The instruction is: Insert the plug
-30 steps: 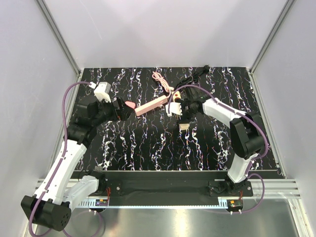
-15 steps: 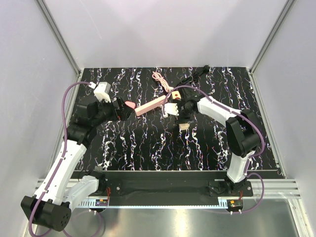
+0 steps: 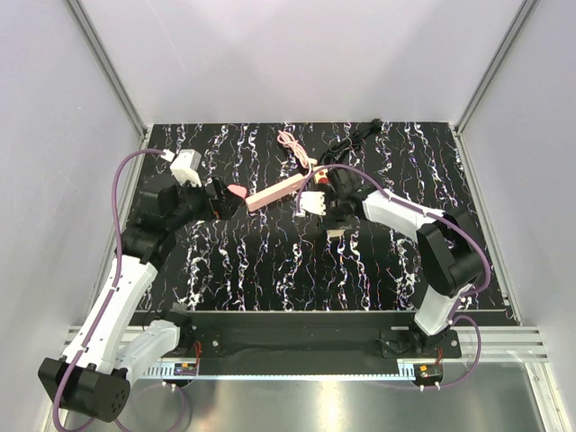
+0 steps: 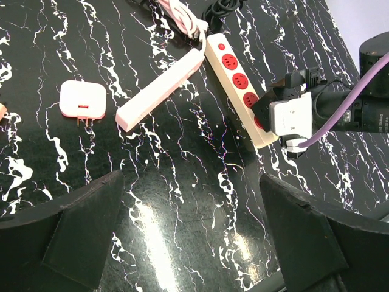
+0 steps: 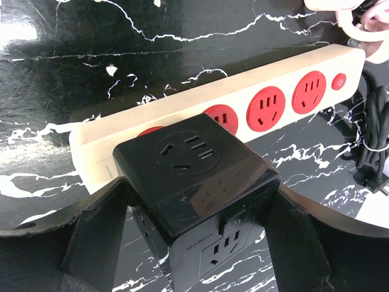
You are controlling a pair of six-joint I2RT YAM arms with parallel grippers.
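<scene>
The left gripper (image 3: 222, 198) hovers over the left half of the black marbled table (image 3: 270, 270), pointing toward 3 o'clock. Its jaws are spread wide with nothing between them. Just off its tip, at 3 o'clock, a small pink adapter (image 4: 83, 99) lies flat.

Next along, a slim pink strip (image 4: 161, 90) lies slantwise, running from 8 o'clock up to 2 o'clock. Its far end sits just beside the switch end of the beige power strip (image 5: 267, 100). At 12 o'clock from that meeting point, a pink cable (image 3: 294, 147) lies looped toward the table's far edge.

The beige power strip has red sockets and runs from 11 o'clock down to 5 o'clock. From above, the right arm covers most of it.

The right gripper (image 5: 197, 198) is clenched on the black cube plug (image 5: 194, 164), one finger on each side. It holds the plug over the sockets at the strip's near end. The cube hides the sockets under it, so I cannot tell whether its prongs are seated. Two red sockets and the red switch stay uncovered toward the far end.

A bundled black cable (image 3: 355, 137) lies at 1 o'clock from the right gripper, near the far edge and clear of the strip's sockets.
</scene>
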